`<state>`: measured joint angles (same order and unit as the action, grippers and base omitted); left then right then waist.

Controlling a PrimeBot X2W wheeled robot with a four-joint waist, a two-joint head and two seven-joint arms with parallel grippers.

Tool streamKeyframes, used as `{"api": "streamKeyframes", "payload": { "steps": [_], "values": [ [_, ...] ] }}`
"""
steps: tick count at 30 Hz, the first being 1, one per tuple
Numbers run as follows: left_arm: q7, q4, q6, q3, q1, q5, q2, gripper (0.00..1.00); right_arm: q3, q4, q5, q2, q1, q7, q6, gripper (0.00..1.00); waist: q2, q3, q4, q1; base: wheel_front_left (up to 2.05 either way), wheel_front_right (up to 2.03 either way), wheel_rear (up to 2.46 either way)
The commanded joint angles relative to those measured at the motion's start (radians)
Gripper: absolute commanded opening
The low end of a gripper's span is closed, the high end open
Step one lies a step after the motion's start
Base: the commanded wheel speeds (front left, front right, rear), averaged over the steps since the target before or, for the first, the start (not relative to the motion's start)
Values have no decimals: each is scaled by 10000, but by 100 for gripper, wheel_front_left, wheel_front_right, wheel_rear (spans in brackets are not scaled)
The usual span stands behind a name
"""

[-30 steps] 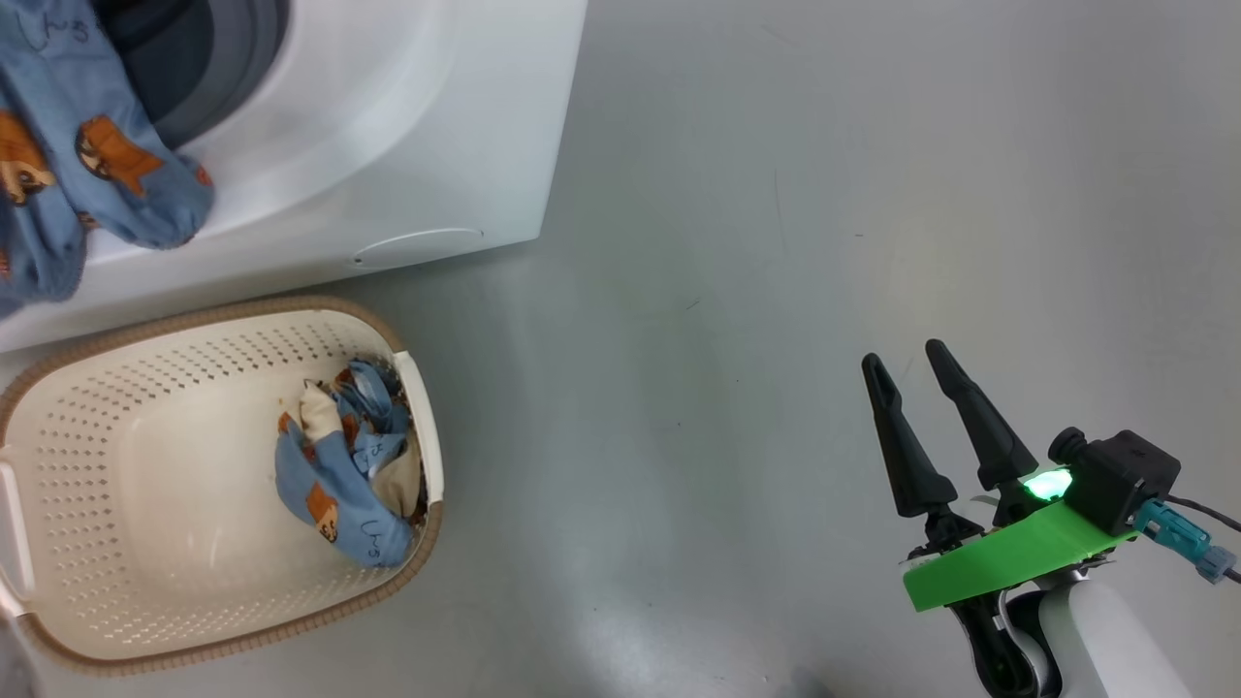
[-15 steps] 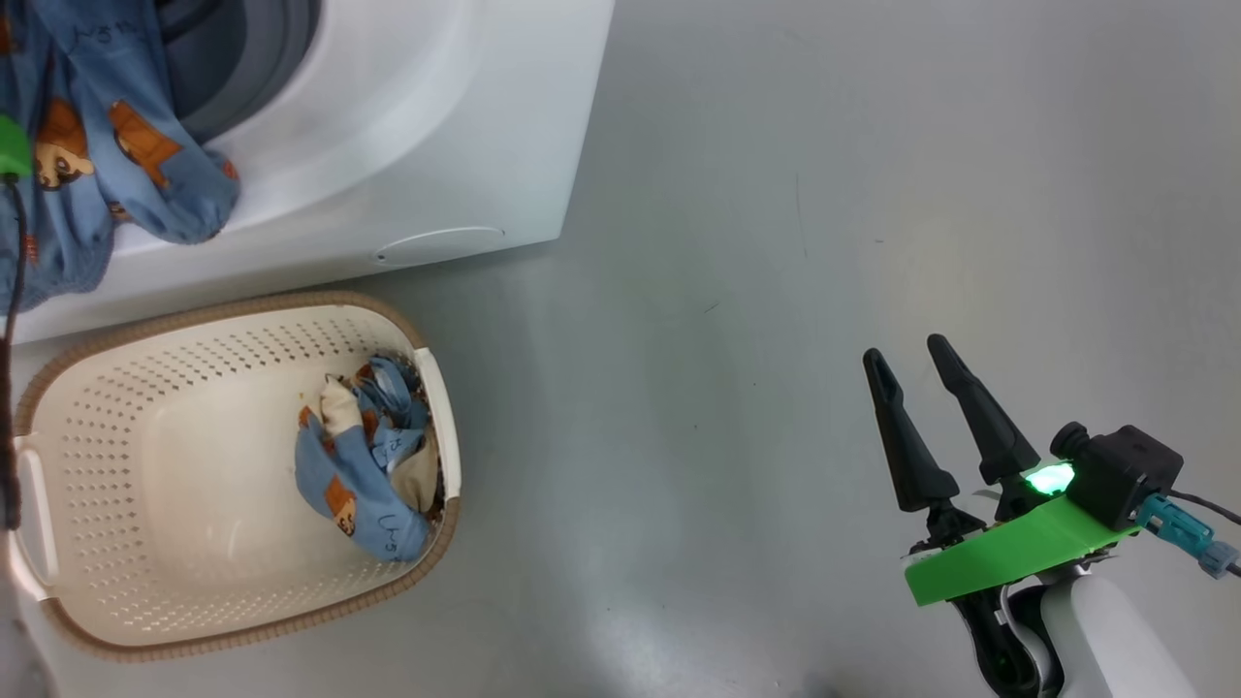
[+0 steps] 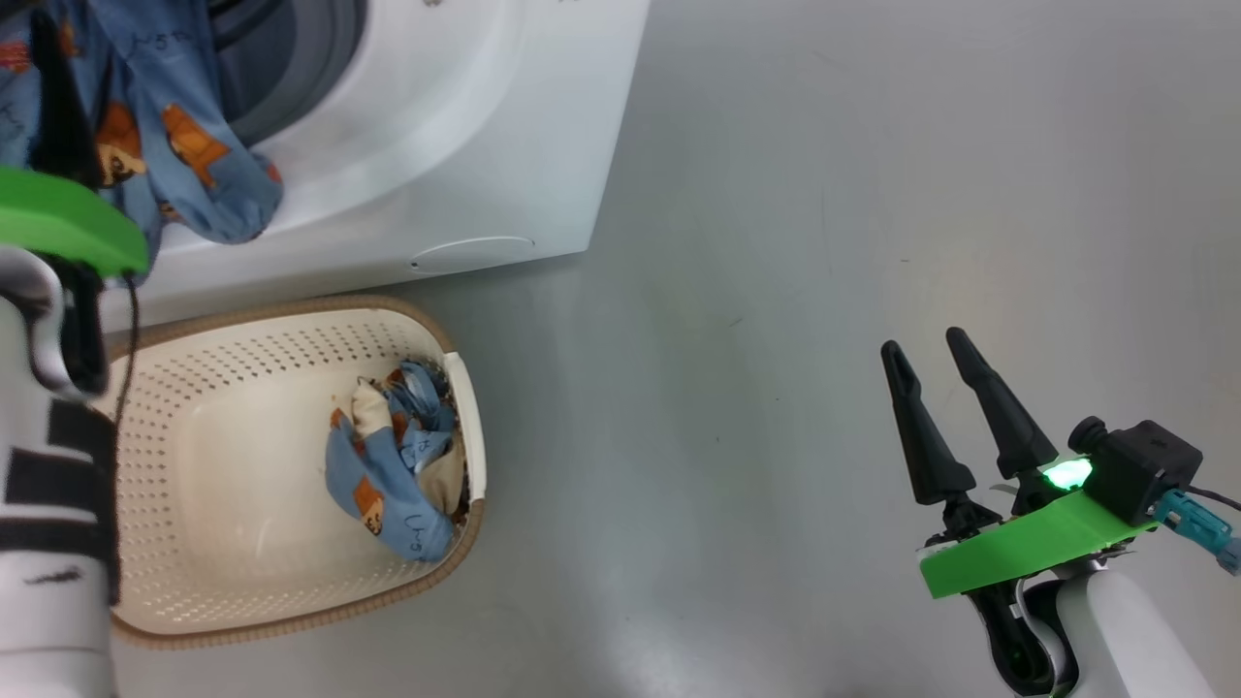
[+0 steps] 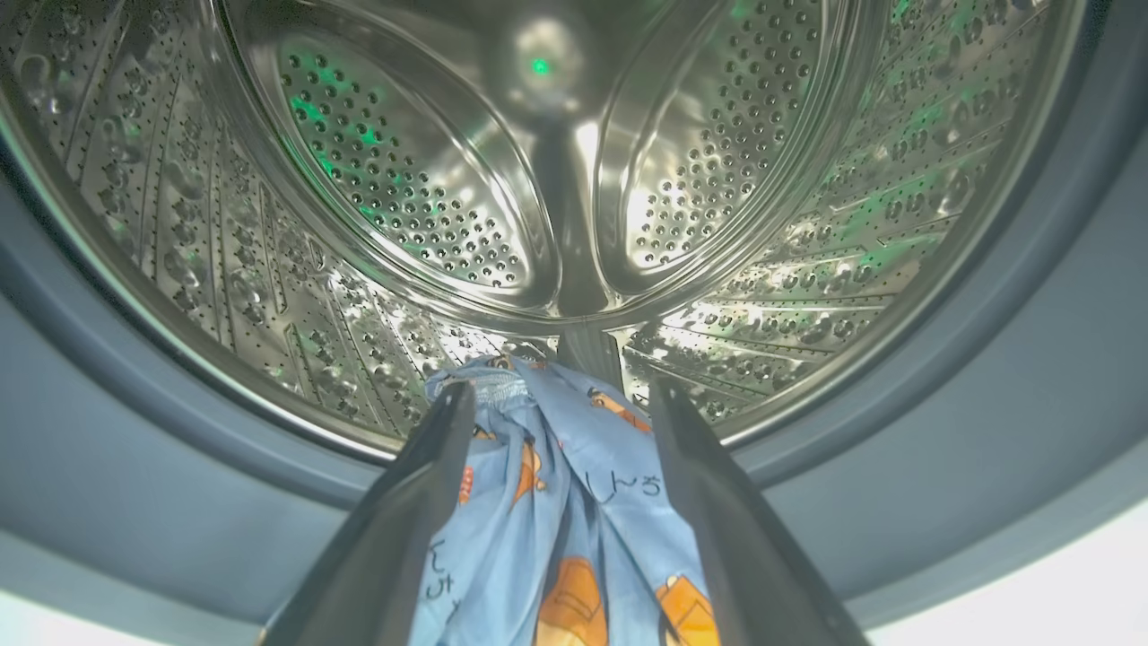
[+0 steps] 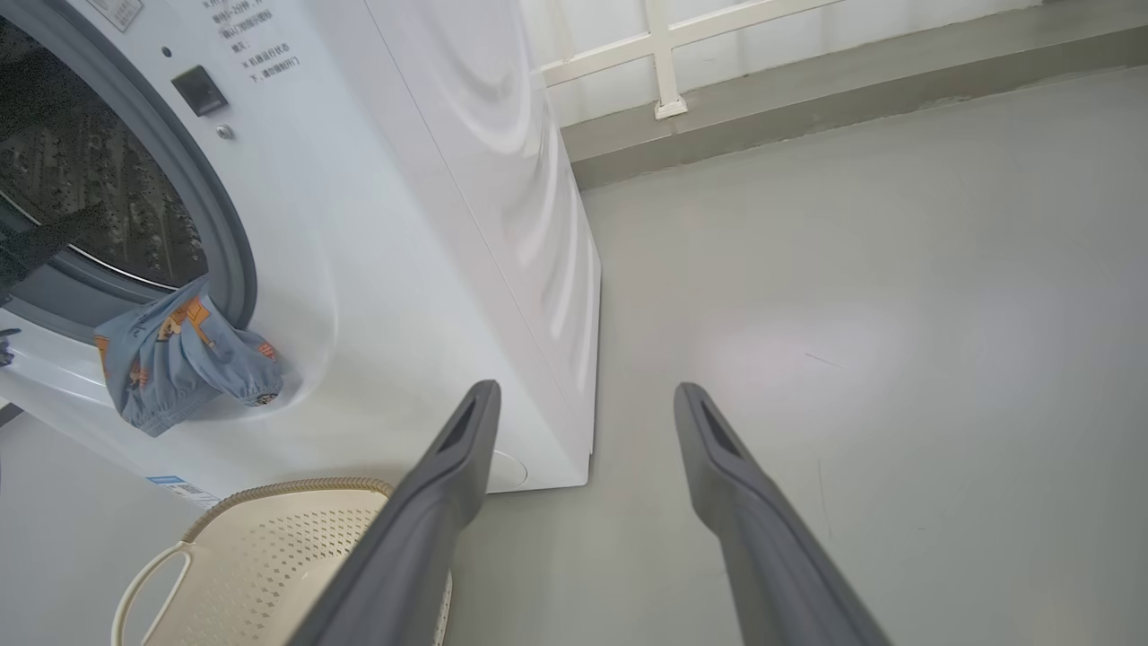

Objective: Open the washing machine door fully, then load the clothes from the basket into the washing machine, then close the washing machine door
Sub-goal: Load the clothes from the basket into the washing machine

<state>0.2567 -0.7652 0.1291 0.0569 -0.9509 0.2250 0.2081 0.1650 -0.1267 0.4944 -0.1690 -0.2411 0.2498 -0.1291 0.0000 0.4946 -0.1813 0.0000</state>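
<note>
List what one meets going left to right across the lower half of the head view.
The robot's pale left forearm → basket → clothes bundled at the basket's right end → bare grey floor → right gripper, fingers apart and pointing up the view.

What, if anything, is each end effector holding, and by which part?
Nothing: left end effector open astride the draped garment; right end effector open, empty.

The left forearm (image 3: 48, 582) hides the left end of the basket (image 3: 242, 485).
</note>
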Motion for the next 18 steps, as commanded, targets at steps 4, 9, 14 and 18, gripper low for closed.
{"api": "streamKeyframes", "payload": {
  "steps": [4, 9, 14, 18],
  "values": [
    [51, 996, 14, 508, 1093, 114, -36, 100, 13, 258, -102, -196, 236, 120, -16, 100, 0, -153, 291, 0, 0, 0, 0],
    [51, 1661, 15, 649, 1973, 134, -277, 100, -128, 296, -126, -243, 322, 120, -16, 100, 0, -208, 492, 0, 0, 0, 0],
    [51, 2432, 15, 921, 3003, 93, -555, 100, -264, 319, -141, -314, 416, 120, -16, 100, 0, -297, 713, 0, 0, 0, 0],
    [51, 3058, 15, 1111, 3952, -9, -707, 100, -273, 284, -139, -366, 460, 120, -16, 100, 0, -433, 759, 0, 0, 0, 0]
  ]
}}
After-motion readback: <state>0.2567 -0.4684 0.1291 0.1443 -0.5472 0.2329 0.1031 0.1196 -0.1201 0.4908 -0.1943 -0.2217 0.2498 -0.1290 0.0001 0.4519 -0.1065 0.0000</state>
